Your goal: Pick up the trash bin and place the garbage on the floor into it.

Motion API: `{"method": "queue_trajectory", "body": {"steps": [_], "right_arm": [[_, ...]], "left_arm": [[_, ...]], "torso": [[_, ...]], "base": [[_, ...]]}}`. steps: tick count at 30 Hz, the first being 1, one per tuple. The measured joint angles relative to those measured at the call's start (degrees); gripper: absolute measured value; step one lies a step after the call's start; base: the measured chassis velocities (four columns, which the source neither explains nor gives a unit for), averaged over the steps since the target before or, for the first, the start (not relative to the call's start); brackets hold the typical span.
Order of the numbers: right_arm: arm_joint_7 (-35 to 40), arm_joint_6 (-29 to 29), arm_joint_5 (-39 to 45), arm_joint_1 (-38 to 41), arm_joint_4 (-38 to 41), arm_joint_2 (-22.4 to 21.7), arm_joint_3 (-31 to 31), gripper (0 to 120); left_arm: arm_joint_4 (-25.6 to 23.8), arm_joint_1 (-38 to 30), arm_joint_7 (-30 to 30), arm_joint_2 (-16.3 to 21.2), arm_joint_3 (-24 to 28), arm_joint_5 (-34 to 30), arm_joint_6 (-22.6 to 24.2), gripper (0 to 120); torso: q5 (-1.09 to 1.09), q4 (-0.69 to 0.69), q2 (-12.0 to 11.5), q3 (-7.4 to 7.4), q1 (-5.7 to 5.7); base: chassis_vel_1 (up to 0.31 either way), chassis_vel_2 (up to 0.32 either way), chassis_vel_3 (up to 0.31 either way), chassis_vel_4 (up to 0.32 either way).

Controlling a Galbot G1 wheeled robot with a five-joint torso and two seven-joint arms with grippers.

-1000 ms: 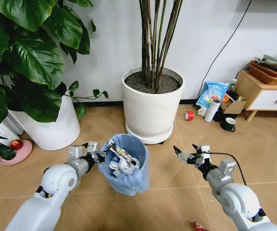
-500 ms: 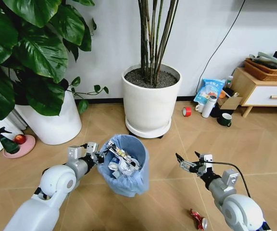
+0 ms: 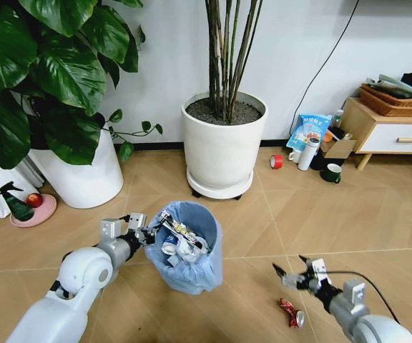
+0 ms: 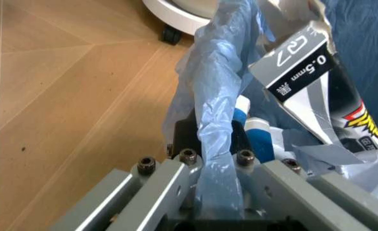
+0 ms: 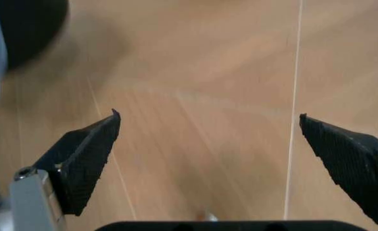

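At the left rim of the trash bin (image 3: 186, 245), the left pincer (image 3: 147, 233) is seen clamped: in the left wrist view its fingers (image 4: 176, 178) are closed tight on the fold of light blue bag (image 4: 216, 120) that lines the rim. The bin is held just in front of the robot, left of centre, above the floor (image 3: 349, 214). Inside it are noted crumpled white tissues (image 3: 181, 246) and a grey-and-white printed carton (image 4: 317, 91) leaning against the liner.

Right pincer (image 3: 299, 275): low and forward on the robot's right, over bare herringbone planks, its two black fingertips (image 5: 86, 154) spread wide apart with nothing between them. Only floor is visible between the tips in the right wrist view.

Garbage on the floor: one crushed red drink can, lying just below and near the right pincer, not touched by it. A small pale round piece is seen at its lower end; it is the end of the can.

Surroundings, farther out:
- large white plant pot (image 3: 223, 146) with tall bare stems, behind the bin, on a wheeled base
- second white pot (image 3: 84, 175) with broad green leaves, far left
- pink dish (image 3: 33, 211) with a dark green spray bottle (image 3: 14, 205) and a red fruit beside it
- red tape roll (image 3: 276, 161), white flask (image 3: 307, 153), dark mug (image 3: 330, 173) and blue-white bag (image 3: 312, 133) by the wall
- wooden cabinet (image 3: 395, 132) with a woven basket on top, far right
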Motion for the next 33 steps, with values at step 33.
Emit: {"method": "queue_trajectory", "body": {"steps": [33], "right_arm": [[3.06,1.25,-12.16,11.96,-24.93,4.0,-8.48,78]], "left_arm": [[0.03,-0.11,0.11,-0.06,0.52,0.45,-0.29,0]], "torso": [[-0.01,0.0,0.0,0.0,0.0]], "base": [[0.0,0.0,0.0,0.0]]}}
